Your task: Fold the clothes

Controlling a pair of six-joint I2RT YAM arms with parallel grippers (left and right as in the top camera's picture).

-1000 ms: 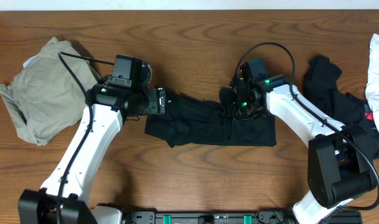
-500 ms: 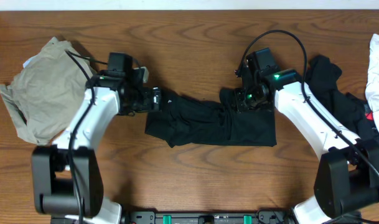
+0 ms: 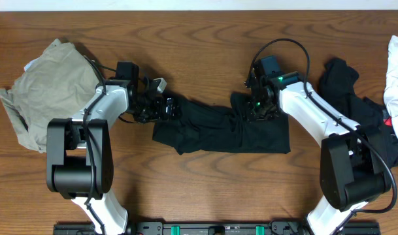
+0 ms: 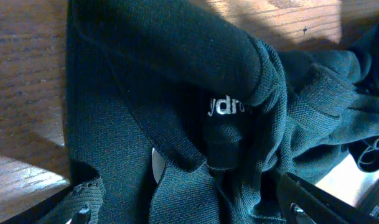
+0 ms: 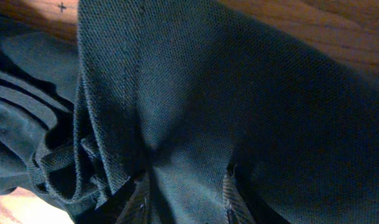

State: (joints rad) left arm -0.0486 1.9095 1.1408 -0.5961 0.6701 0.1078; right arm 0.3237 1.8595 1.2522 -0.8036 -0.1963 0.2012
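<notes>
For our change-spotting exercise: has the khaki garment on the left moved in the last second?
No. The khaki garment keeps the same outline against the table's wood grain in the overhead view.

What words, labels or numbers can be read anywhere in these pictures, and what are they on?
"ydro": small white letters on the black garment, seen in the left wrist view. Folds cut the word off, so it may be longer.
Red mark on the dark pile at the right of the overhead view: too small to read.
No other text shows.
</notes>
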